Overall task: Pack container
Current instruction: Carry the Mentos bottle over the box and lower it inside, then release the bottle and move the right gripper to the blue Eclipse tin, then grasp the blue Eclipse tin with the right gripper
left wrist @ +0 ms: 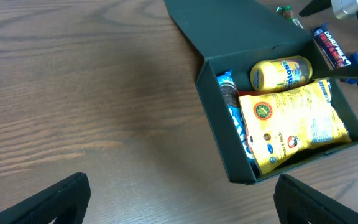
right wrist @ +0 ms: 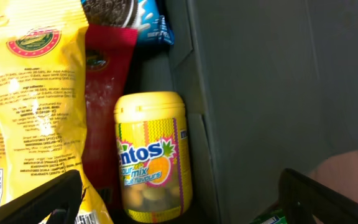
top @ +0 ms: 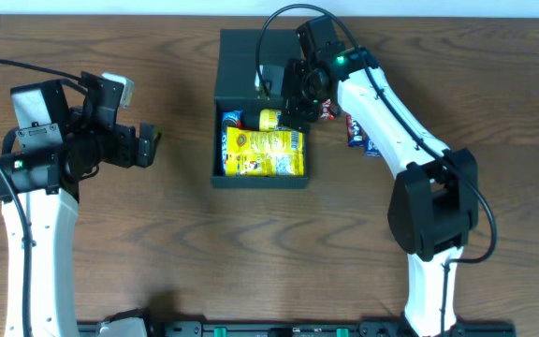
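The right tool (right wrist: 180,180) hangs released over the far right corner of the container (top: 260,182), jaws spread wide of the yellow sweet bottle (right wrist: 151,155) lying between them, touching nothing. That bottle is inside the container, beside a yellow snack bag (top: 265,154), a blue biscuit packet (left wrist: 235,112) and a red packet (right wrist: 107,93) partly under the bag. Packing looks well along. What seems left: the chocolate bars (top: 358,131) lying just right of the container, then the open lid (top: 246,56). The left tool (left wrist: 182,180) sits released and empty, well left of the container. The counter (top: 110,253) is dark wood grain; beyond the container only a pale strip (top: 438,7) of the room shows.
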`<state>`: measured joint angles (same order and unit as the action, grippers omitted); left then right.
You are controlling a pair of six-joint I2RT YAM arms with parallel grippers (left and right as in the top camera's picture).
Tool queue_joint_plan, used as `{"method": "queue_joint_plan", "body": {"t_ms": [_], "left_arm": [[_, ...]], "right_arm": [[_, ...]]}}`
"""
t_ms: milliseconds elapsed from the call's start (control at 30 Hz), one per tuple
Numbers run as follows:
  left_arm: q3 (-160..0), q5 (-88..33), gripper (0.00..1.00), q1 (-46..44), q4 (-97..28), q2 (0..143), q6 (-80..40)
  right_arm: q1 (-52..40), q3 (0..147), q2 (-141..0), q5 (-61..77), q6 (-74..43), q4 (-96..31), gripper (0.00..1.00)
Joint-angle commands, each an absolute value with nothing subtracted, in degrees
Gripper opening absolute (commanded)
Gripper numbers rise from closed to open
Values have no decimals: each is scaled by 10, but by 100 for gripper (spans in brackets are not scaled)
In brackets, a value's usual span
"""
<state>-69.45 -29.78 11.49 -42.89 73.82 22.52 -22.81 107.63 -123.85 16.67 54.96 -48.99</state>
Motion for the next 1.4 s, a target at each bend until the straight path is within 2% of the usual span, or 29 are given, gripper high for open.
{"method": "queue_joint_plan", "body": {"t_ms": [0,133,333,633,833,1233,1367], "left_arm": [[-696,-298,96,116,-429,734,232],[-696,-296,95,116,-429,734,232],[-696,-296,95,116,-431,734,232],[-696,-296,95,116,-432,734,232],[-696,-296,96,116,-432,734,232],[-696,-296,95,116,-433,734,232],[-696,-296,95,116,-433,734,232]], "right_arm": [[-233,1092,-1234,165,513,-480,99],[-232,1106,-1216,130,436,-459,99],[-206,1124,-1210,-8,253,-455,99],[-100,1120,-1210,-9,78,-531,99],[-39,1084,-1210,25,62,-576,99],[-38,960,-1211,34,26,-529,99],[-38,935,-1211,32,26,-512,93]]}}
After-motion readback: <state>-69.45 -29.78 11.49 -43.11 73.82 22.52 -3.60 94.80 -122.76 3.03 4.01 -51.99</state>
